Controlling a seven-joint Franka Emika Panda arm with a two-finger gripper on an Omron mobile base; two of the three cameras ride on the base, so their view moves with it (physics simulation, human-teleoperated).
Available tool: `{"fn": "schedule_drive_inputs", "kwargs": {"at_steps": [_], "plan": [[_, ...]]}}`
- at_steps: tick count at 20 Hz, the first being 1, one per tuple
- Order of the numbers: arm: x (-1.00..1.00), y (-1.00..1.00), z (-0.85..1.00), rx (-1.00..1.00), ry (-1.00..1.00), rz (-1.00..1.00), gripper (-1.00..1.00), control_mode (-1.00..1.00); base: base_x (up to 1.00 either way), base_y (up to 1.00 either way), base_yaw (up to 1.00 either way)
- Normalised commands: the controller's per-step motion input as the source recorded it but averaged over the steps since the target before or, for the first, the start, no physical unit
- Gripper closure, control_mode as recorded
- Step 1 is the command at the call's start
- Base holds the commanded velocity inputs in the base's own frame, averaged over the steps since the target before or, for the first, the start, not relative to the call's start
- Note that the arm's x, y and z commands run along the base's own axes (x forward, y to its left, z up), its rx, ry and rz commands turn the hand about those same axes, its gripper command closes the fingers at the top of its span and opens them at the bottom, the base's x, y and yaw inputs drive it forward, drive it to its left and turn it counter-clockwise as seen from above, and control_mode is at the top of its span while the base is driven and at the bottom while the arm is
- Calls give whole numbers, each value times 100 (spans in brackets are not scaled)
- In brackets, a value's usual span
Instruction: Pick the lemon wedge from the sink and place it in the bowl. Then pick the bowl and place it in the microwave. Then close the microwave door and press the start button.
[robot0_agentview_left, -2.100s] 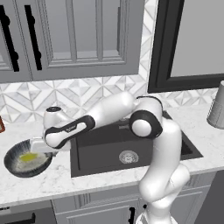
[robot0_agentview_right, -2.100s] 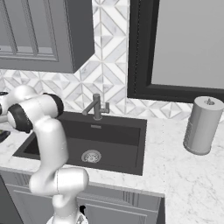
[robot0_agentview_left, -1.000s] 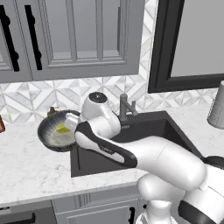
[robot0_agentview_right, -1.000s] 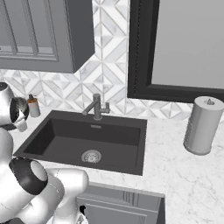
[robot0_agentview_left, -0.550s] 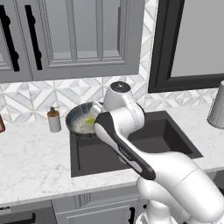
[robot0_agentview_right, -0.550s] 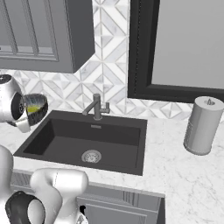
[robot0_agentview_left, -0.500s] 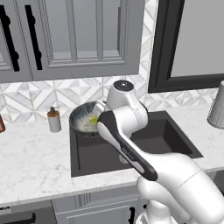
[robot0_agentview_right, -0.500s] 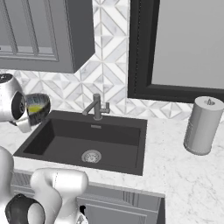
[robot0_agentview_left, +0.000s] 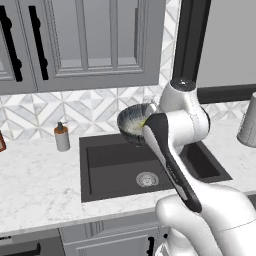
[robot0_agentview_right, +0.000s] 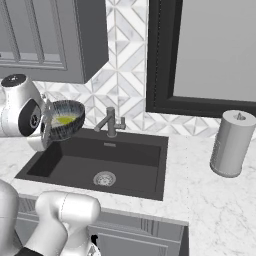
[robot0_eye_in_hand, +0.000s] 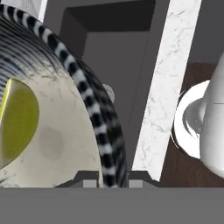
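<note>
I hold the bowl (robot0_agentview_right: 65, 121) up in the air over the sink (robot0_agentview_right: 125, 165). My claw (robot0_eye_in_hand: 106, 177) is clamped on the bowl's rim, one finger inside and one outside. The lemon wedge (robot0_eye_in_hand: 17, 122) sits inside the bowl against its pale wall. The bowl is tipped a little. The faucet (robot0_agentview_right: 112, 122) stands just beside it at the back of the sink. A soap bottle (robot0_agentview_left: 62, 137) stands on the counter (robot0_agentview_left: 35, 185) to the left.

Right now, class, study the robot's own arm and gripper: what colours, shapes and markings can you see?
The arm is glossy white, built of rounded, bulbous segments, with a dark band running along one link and dark grey caps at the joints. In the hand view, the gripper shows small dark grey finger tips. No cables are visible, but there is small white lettering on the dark band.
</note>
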Motion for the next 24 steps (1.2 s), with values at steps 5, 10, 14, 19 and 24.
{"fn": "schedule_drive_inputs", "kwargs": {"at_steps": [5,10,14,19,24], "plan": [[-40,-66,66,11,0,-24,100,-100,0,0,0],[-40,-30,57,1,0,-16,100,-100,0,0,0],[-62,-32,10,0,-2,-4,100,-100,0,0,0],[-53,-3,0,0,-11,0,100,-100,0,0,0],[-51,0,17,0,-17,0,100,-100,0,0,0]]}}
